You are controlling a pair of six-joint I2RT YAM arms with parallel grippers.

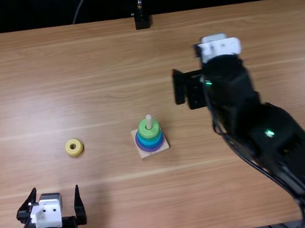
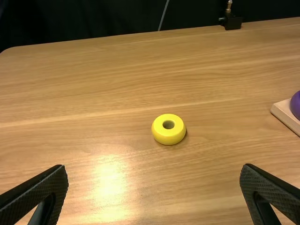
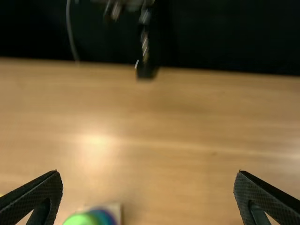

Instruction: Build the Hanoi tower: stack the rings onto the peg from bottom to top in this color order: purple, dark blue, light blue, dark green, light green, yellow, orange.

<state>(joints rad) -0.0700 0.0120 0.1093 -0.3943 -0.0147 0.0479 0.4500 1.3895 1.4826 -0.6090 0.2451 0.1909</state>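
Standing on the table (image 1: pixel 44 62), the square wooden base (image 1: pixel 145 152) sits turned a little askew and holds the upright peg (image 1: pixel 148 120). Stacked on that base, round the peg, the rings run from the purple ring (image 1: pixel 151 148) at the bottom through blue bands (image 1: pixel 150 140) to green (image 1: pixel 150 132) on top, with the peg's pale tip poking out above. The exact number of blue and green rings is hard to tell.

The yellow ring (image 1: pixel 74 147) lies flat on the table, hole upward, to the left of the base and well apart from it.

The left gripper (image 1: pixel 56 190) is left of the base and closer than it to the near edge, on the near side of the yellow ring. Its two fingers are spread wide, with nothing between them, and neither touches the yellow ring.

The right gripper (image 1: pixel 189 88) is to the right of the base and farther than it from the near edge, apart from the stack. Its fingers also stand wide apart and hold nothing.

Beyond the base, a small black stand (image 1: pixel 142 20) is at the table's far edge, and dark cloth (image 1: pixel 18 13) hangs behind.
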